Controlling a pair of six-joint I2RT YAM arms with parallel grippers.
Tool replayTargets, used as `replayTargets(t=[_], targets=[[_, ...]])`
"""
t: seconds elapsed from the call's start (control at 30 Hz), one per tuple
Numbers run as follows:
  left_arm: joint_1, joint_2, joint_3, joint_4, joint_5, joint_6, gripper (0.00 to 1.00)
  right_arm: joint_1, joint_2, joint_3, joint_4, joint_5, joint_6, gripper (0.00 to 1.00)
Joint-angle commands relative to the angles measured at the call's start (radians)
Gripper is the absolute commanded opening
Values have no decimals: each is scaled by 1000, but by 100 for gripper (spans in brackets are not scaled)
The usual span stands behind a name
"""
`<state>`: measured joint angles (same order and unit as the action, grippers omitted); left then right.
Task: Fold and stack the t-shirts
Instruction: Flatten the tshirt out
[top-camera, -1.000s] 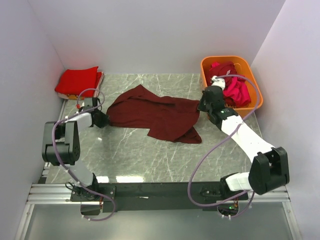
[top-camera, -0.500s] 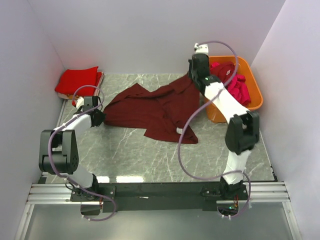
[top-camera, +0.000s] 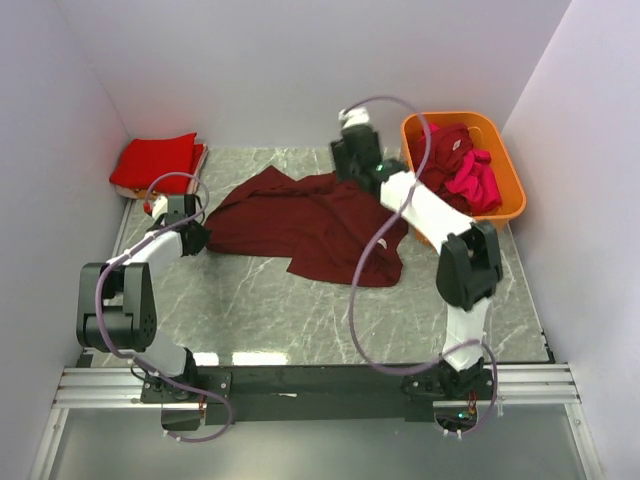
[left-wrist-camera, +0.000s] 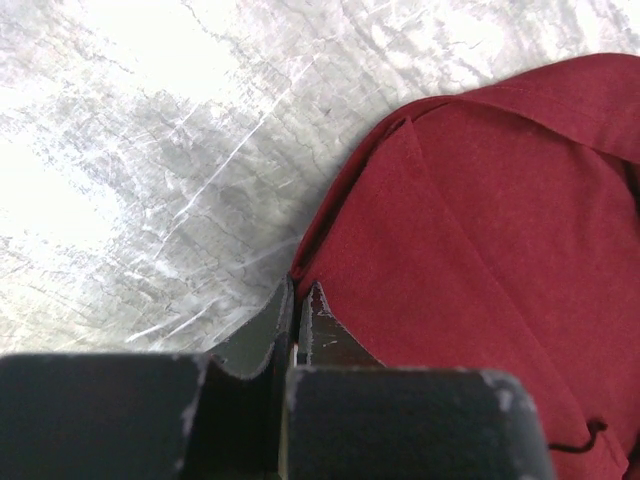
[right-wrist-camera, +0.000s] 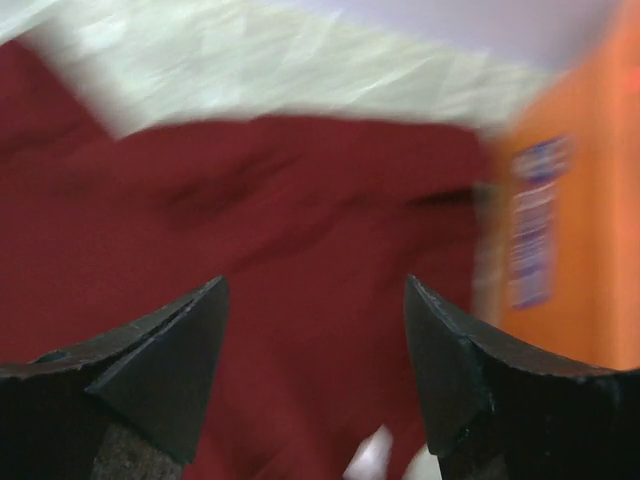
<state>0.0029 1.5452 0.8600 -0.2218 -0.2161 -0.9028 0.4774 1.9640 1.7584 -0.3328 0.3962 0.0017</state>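
A dark maroon t-shirt (top-camera: 310, 225) lies crumpled on the marble table, its hem toward the near right. My left gripper (top-camera: 197, 238) is shut on its left edge; in the left wrist view the jaws (left-wrist-camera: 297, 292) pinch the corner of the cloth (left-wrist-camera: 470, 250). My right gripper (top-camera: 347, 165) hovers over the shirt's far edge beside the basket. It stands open with nothing between its fingers (right-wrist-camera: 312, 290), only the maroon cloth (right-wrist-camera: 300, 210) blurred below. A folded bright red t-shirt (top-camera: 155, 162) lies at the back left.
An orange basket (top-camera: 450, 117) at the back right holds a magenta-pink shirt (top-camera: 475, 180) and another maroon one (top-camera: 445, 145); its wall (right-wrist-camera: 590, 200) shows at the right wrist view's right. White walls close in the table on three sides.
The right gripper carried the shirt's right edge up and back, then swung left and opened, dropping the cloth. The shirt now lies more spread toward the back. The left gripper has shifted slightly left and up, tugging the cloth's left end along.
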Motion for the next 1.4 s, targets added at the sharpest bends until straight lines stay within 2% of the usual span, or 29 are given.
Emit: replayTargets(t=[0.0,0.1,0.27,0.5,0.93,0.97,1.07,1.13,1.17,1.27,1.37], targets=[[3,-53,-4,21,-23,21,1,116,-177,-152,-23,-107,116,77],[2,-65,-13,29,-20,24,1,210,-197,-287,0,-270,242,78],[2,-73,-16,29,-6,28,1,355,-65,-243,-84,-224,359,78],[2,-89,-29,30,3,25,1,403,52,-215,-137,-221,442,73],[3,-92,-32,24,3,18,1,457,200,-185,-193,-122,517,67],[2,-94,-30,22,4,18,1,463,205,-188,-198,-122,521,61],[2,-97,-29,16,-2,18,1,464,200,-217,-193,-119,547,54],[2,-105,-29,16,-3,19,1,464,176,-231,-192,-103,558,38],[2,-108,-32,18,-5,19,1,463,162,-253,-180,-97,561,20],[2,-126,-29,7,-17,19,1,464,83,-299,-186,-25,561,0],[-21,-161,-24,-10,-46,13,1,463,-52,-370,-175,35,543,0]])
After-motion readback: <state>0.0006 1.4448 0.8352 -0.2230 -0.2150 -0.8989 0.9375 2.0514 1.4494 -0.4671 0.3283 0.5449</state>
